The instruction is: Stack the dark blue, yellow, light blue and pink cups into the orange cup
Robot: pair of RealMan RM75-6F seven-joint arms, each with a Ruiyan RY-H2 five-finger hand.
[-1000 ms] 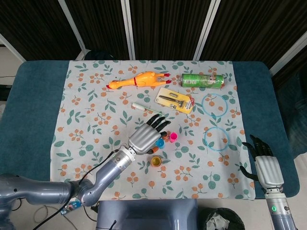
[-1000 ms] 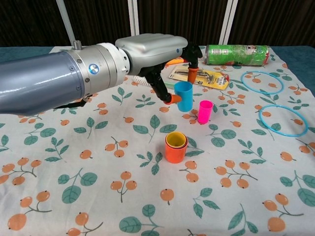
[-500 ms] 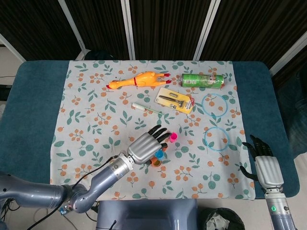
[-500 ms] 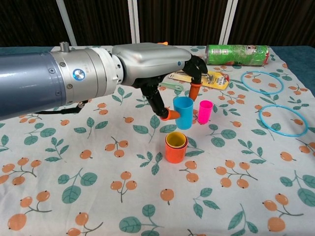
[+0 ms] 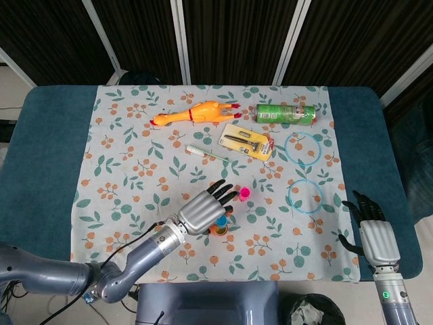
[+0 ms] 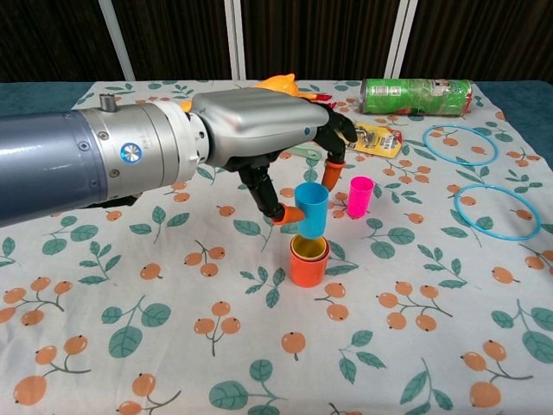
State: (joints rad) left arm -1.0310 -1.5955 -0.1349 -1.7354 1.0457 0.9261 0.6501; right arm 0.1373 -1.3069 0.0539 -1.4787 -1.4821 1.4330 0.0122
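My metal left hand (image 6: pixel 259 138) pinched the smooth light blue plastic cup (image 6: pixel 310 208), now carried nearer, its base at the yellow-lined orange cup (image 6: pixel 308 260); the glossy pink cup (image 6: pixel 359 195) stood right. My right hand (image 5: pixel 373 233) rested spread, empty.

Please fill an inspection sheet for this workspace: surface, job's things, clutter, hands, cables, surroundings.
Surface: table with a leaf-print cloth, lying flat.
Job's things: orange cup upright with the yellow cup nested inside; dark blue cup not visible; light blue cup held just above that stack; pink cup upright on the cloth, apart.
Clutter: rubber chicken, green can on its side, carded tool pack, toothbrush, two blue rings.
Hands: left hand pinches the light blue cup; right hand open at the table's edge.
Cables: a dark cable along the left arm.
Surroundings: dark curtain behind.
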